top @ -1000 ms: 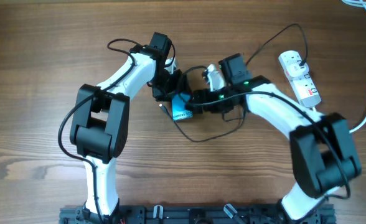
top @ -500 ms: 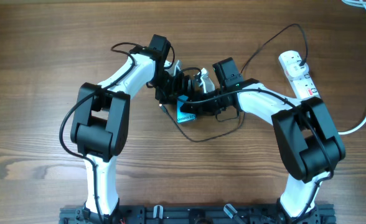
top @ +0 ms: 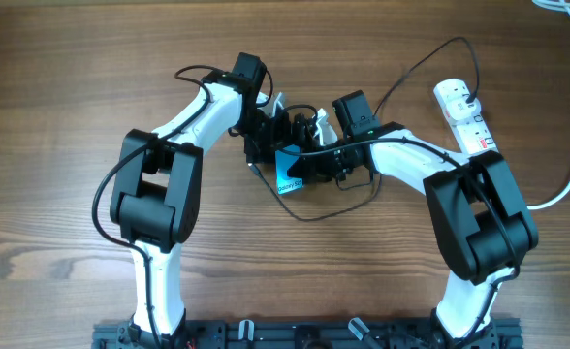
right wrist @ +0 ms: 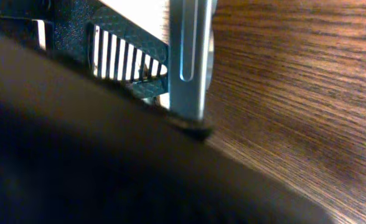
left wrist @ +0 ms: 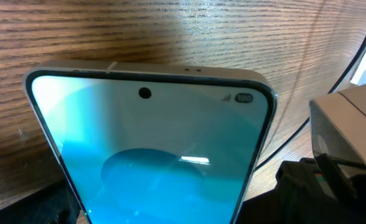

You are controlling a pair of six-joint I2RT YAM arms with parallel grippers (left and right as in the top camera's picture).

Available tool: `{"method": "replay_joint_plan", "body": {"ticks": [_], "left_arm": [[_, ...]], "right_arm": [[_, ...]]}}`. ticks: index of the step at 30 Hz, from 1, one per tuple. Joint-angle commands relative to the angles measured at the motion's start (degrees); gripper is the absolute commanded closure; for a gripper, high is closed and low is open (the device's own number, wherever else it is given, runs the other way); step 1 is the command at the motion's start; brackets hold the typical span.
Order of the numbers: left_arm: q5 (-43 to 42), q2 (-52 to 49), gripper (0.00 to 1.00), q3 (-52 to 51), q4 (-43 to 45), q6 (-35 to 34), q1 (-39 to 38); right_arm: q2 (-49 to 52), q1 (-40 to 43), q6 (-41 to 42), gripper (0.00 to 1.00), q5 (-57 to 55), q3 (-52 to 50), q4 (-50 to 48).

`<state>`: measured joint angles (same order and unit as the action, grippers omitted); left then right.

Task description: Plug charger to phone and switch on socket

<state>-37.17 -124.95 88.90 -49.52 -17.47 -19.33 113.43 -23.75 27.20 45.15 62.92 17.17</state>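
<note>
The right gripper is at the flat, glossy teal phone (left wrist: 152,155), metal-rimmed with rounded corners, over the grainy wooden table (top: 62,87); the left gripper is apart, but I cannot tell whether the right gripper is apart or together.

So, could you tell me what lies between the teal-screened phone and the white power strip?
Overhead view: the right arm's white forearm and the thin black charger cable cross that stretch.

The phone (left wrist: 152,155) runs off the left wrist view's bottom edge; a dark blur (right wrist: 77,168) half fills the right one.
</note>
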Motion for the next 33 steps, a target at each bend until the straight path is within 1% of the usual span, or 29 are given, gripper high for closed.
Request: {"method": "replay_joint_plan", "body": {"ticks": [1,4,6,8,12,13,14,16,17,20,22,24,28,29,30,31,32,33], "left_arm": [[0.96,-1.36,0.0,-0.92,-0.24,0.79,-0.39],[-0.5,-0.02,0.0,-0.92,-0.26,1.03,1.05],[-7.82,3.04,0.02,-0.92,0.02,4.48,2.91],[-12.98,6.21,0.03,-0.92,0.63,5.35,4.79],[-27.8,12.59,0.09,-0.92,3.45,9.81,7.28],[-30.03,13.62,0.1,-0.92,4.33,9.79,7.37],[-32.7,15.1,0.14,-0.92,5.75,9.79,7.34],[-34.4,16.68,0.22,-0.92,7.23,9.77,7.34],[-34.38,17.07,0.23,-0.92,7.93,9.77,7.34],[-34.47,17.07,0.25,-0.92,8.46,9.77,7.34],[-37.68,17.07,0.22,-0.92,9.88,9.77,7.34],[-41.33,17.07,0.23,-0.92,12.33,9.75,7.37],[-42.12,17.07,0.32,-0.92,12.96,9.77,8.11],[-42.12,17.07,0.35,-0.92,12.96,9.77,8.41],[-42.12,17.07,0.45,-0.92,12.87,9.75,9.14],[-42.12,17.07,0.51,-0.92,12.66,9.75,9.51],[-42.12,17.07,0.53,-0.92,12.31,9.73,9.86],[-42.1,17.07,0.51,-0.92,11.85,9.75,9.88]], "right_arm": [[0.48,0.44,-0.28,0.96,2.51,0.35,-0.66],[-0.09,2.71,-2.78,0.96,11.13,0.39,-2.25],[-0.42,5.64,-2.97,0.96,19.78,0.39,-6.14],[-0.42,7.82,-0.72,0.96,27.23,0.39,-10.56],[-0.42,8.61,7.26,0.96,32.24,0.39,-19.45],[-0.42,8.61,9.84,0.96,33.03,0.39,-22.53],[-0.42,8.61,14.14,0.96,34.14,0.39,-27.61],[-0.42,8.55,21.77,0.96,36.13,0.39,-37.38],[-0.42,8.31,26.05,0.96,37.03,0.39,-42.36],[-0.42,6.78,35.08,0.96,37.7,0.39,-54.42],[-0.42,5.27,37.83,0.96,38.14,0.39,-58.27],[-0.42,4.57,38.88,0.96,38.12,0.39,-58.99],[-0.42,4.55,38.97,0.96,38.1,0.39,-58.97],[-0.42,4.55,38.95,0.96,38.16,0.39,-58.97],[-0.42,4.59,38.95,0.96,38.45,0.39,-58.97],[-0.42,4.66,38.93,0.96,38.53,0.39,-58.97],[-0.42,4.72,38.8,0.96,38.42,0.39,-58.97],[-0.42,4.76,38.82,0.96,38.1,0.39,-58.97]]}}
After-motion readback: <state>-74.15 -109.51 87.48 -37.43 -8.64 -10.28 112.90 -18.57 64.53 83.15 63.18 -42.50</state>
